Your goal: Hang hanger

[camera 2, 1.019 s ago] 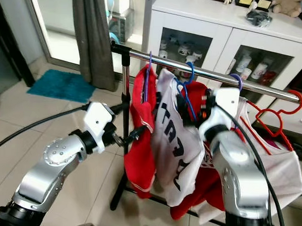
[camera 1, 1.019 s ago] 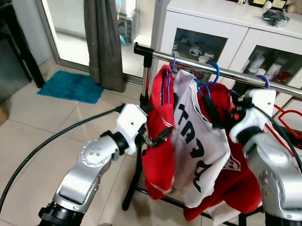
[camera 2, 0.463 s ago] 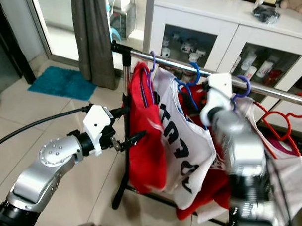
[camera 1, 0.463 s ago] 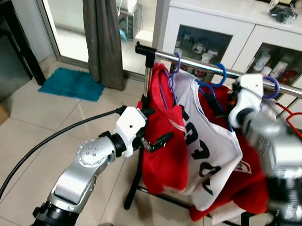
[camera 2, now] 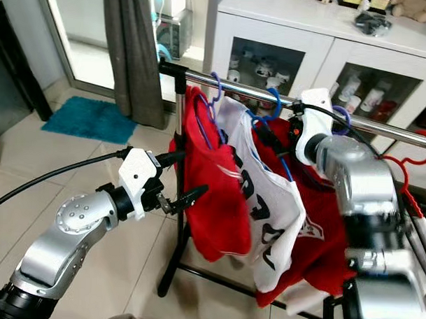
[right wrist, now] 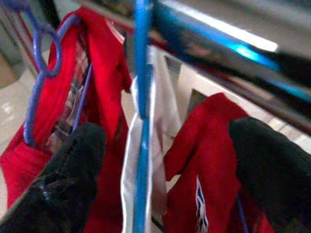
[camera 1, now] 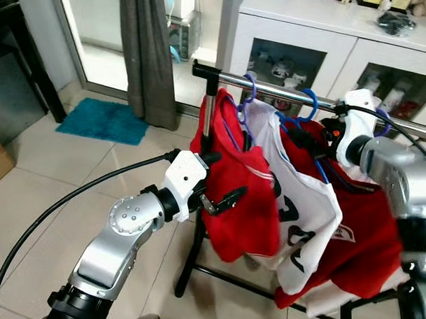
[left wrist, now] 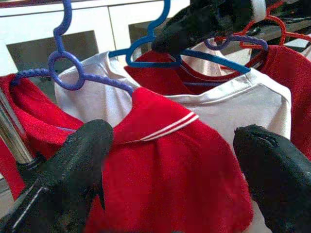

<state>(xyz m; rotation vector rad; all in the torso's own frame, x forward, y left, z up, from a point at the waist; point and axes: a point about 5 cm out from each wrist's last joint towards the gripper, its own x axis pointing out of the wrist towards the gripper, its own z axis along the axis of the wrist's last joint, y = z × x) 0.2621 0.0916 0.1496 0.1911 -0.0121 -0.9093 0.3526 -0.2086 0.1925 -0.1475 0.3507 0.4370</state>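
Hanging on the chrome rail (camera 1: 271, 88), you are looking at four loaded hangers: a purple hanger (camera 1: 237, 111) carrying a red shirt (camera 1: 243, 202), then a blue hanger (camera 1: 302, 120) carrying a white jersey (camera 1: 305, 226), then further garments behind. Your right gripper (camera 1: 324, 132) is reaching up beside the rail at the blue hanger's neck. Its wrist view is showing what the head views are not: the two black fingers (right wrist: 68, 179) are standing wide apart with the blue hanger's wire (right wrist: 142, 97) running between them, untouched on either side. Your left gripper (camera 1: 229, 197) is hovering low at the front of the red shirt. From the head views its spread is hard to judge; the left wrist view is showing the fingers (left wrist: 73, 170) wide apart, holding nothing, with the shirt's collar beyond them.
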